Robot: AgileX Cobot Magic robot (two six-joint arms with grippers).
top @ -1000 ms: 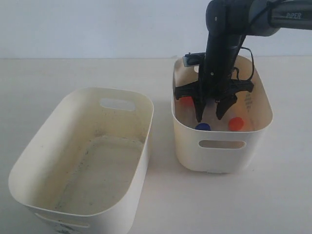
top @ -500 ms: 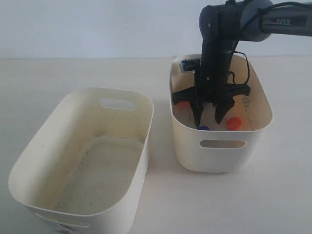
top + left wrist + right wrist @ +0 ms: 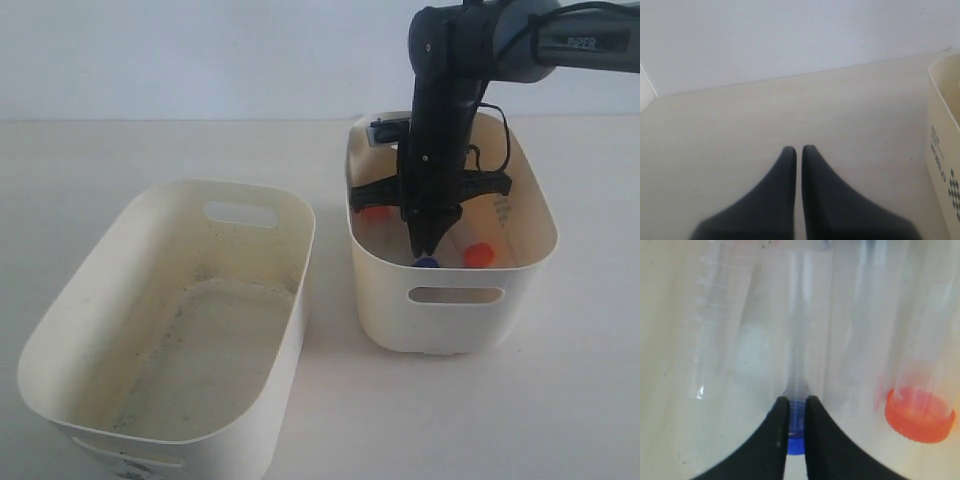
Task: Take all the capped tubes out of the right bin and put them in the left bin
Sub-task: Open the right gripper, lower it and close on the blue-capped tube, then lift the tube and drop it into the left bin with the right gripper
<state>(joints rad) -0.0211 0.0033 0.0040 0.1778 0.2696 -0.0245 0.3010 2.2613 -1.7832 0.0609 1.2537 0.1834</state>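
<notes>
**Counter**: carries both bins.

**Left bin**: stands well apart from the right claw. No tube shows on its speckled floor, so nothing has been delivered.

**Right bin**: encloses the right claw, which reaches down inside it.

**Right claw**: jaws drawn narrow just above the blue tube's cap, with the tube not between them. The tube appears to lie low against the bin floor and, in my judgement, is not yet lifted.

**Left claw**: jaws nearly together with nothing between them, held over bare counter. It is absent from the exterior view.

**Other tubes:** an orange tube lies just beside the right claw. A second orange cap sits on the claw's other side, near the bin wall. One more clear tube lies beside the claw, its cap out of sight.

**Finding:** the first transfer is at the grasp stage. None is complete. Every tube seen is in the right bin and awaits lifting, carrying across and release.
</notes>
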